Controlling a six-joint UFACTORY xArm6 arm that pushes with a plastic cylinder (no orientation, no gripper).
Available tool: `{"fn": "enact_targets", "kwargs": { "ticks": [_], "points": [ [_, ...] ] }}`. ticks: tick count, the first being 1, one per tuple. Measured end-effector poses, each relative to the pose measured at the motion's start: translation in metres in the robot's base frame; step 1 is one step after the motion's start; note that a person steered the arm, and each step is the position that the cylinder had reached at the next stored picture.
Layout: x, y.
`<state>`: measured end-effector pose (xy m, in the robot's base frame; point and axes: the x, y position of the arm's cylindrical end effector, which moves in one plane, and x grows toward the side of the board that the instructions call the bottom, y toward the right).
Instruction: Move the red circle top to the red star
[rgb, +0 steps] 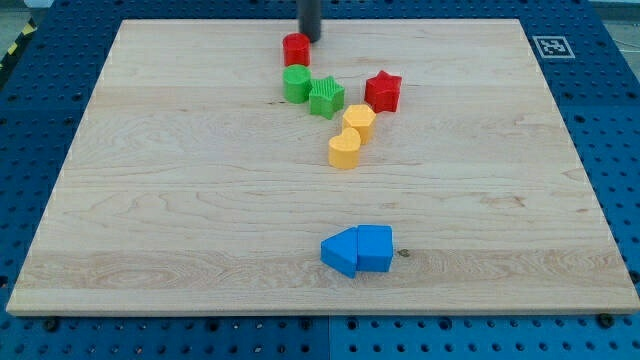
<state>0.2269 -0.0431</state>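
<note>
Red circle (296, 49) is seen near the board's (150, 200) top edge, up-left of the red star (382, 91), well apart from it. My tip (311, 38) sits just beside the circle's upper-right, apparently touching. No claw is fitted; only a plain rod, nothing pinched.

Handling, judged: small, rigid, light, likely to slide easily on wood. It is to be pushed, not held; contact is best placed on the side away from the star's top. Round footprint, so no long axis or heading can be told. Green circle (296, 84) lies just below it.
</note>
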Motion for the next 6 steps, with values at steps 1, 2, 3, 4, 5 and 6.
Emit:
{"fn": "enact_targets", "kwargs": {
  "ticks": [1,2,3,4,5,6],
  "points": [
    [0.000,-0.048],
    [0.002,-0.062],
    [0.016,-0.039],
    [0.037,-0.008],
    [0.042,-0.006],
    [0.043,-0.037]
  ]
}}
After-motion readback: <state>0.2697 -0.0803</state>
